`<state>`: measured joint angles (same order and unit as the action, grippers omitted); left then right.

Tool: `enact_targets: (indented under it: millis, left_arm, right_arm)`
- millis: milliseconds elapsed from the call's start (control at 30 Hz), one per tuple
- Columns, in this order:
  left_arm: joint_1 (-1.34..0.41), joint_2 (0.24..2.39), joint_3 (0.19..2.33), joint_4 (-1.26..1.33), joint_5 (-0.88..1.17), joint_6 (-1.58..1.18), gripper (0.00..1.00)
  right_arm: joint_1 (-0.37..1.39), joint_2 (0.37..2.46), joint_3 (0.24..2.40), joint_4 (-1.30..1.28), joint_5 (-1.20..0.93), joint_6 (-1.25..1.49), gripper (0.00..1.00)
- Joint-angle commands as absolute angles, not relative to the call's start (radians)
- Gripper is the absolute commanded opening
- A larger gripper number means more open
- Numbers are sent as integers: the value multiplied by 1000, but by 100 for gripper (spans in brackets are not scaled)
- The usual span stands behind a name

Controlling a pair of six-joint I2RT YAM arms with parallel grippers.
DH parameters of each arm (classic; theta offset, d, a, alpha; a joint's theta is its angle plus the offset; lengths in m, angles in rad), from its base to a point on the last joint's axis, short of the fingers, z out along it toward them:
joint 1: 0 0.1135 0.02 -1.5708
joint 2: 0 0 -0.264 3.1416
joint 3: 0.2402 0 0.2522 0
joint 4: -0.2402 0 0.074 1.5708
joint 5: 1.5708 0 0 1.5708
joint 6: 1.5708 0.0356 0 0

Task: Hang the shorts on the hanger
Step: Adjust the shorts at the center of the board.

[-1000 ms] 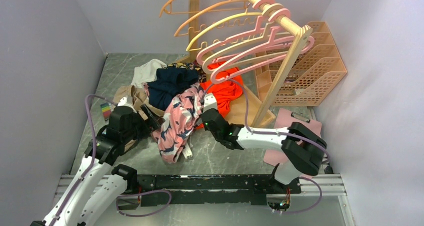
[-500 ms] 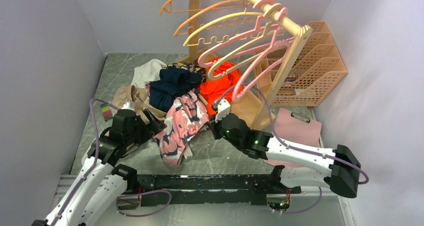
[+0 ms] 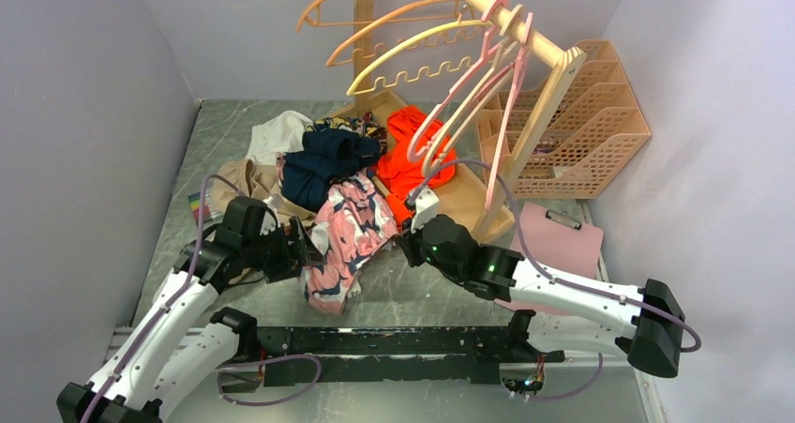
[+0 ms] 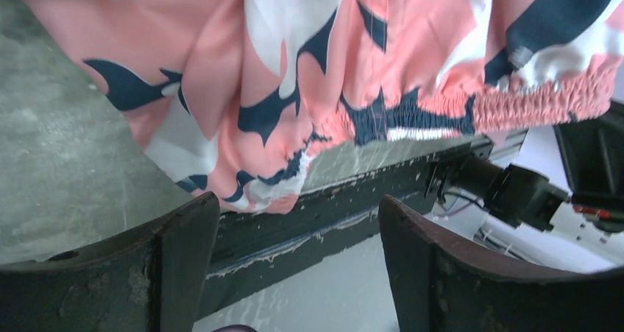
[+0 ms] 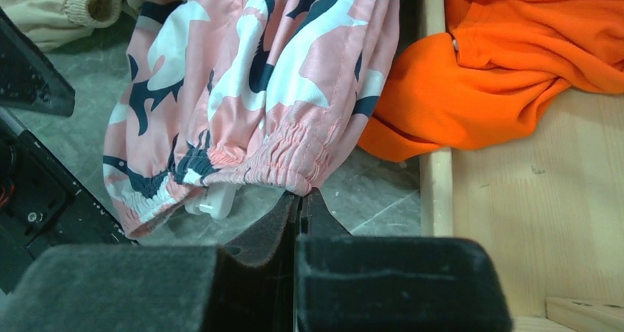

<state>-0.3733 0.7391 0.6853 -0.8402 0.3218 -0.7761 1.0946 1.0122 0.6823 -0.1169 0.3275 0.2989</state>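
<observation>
The pink whale-print shorts (image 3: 349,234) lie draped down the front of a clothes pile, their gathered waistband (image 5: 276,163) hanging low. My right gripper (image 3: 405,243) is shut, and its tips (image 5: 302,193) touch the waistband's right corner; the waistband's edge is pinched between them. My left gripper (image 3: 302,245) is open just left of the shorts. In the left wrist view its fingers (image 4: 184,258) frame bare table and rail, with the shorts (image 4: 331,74) just beyond them. Pink hangers (image 3: 457,90) hang on the wooden rod; I cannot tell which one is the hanger.
An orange-red garment (image 3: 417,156), a navy one (image 3: 323,156), a white one (image 3: 277,132) and a beige one (image 3: 244,179) form the pile. Orange and yellow hangers (image 3: 375,20) share the rod (image 3: 525,34). A peach basket (image 3: 586,113) and a pink clipboard (image 3: 553,240) sit on the right.
The right gripper has moved up and forward with the waistband. The pink hangers have swung round edge-on. The left gripper has moved forward and down.
</observation>
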Motion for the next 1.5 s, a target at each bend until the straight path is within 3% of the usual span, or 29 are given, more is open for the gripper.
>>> enact_targets:
  millis: [0, 167, 400, 733, 1100, 1467]
  left_arm:
    - [-392, 716, 632, -817, 436, -764, 83]
    - [-394, 637, 550, -731, 400, -855, 84]
    - [-393, 586, 512, -725, 318, -925, 83]
    - [-393, 609, 582, -783, 244, -888, 82]
    - [-394, 638, 674, -833, 188, -826, 82]
    - [-393, 565, 761, -880, 185, -758, 84]
  right_arm:
    - [1097, 1056, 675, -66, 294, 313, 0]
    - [1122, 1136, 710, -45, 228, 286, 0]
    - [1291, 1213, 774, -93, 272, 190, 0]
    - [1435, 1181, 683, -96, 309, 319, 0]
    - [1693, 1053, 824, -216, 634, 332, 0]
    - [1717, 1029, 995, -135, 915, 197, 0]
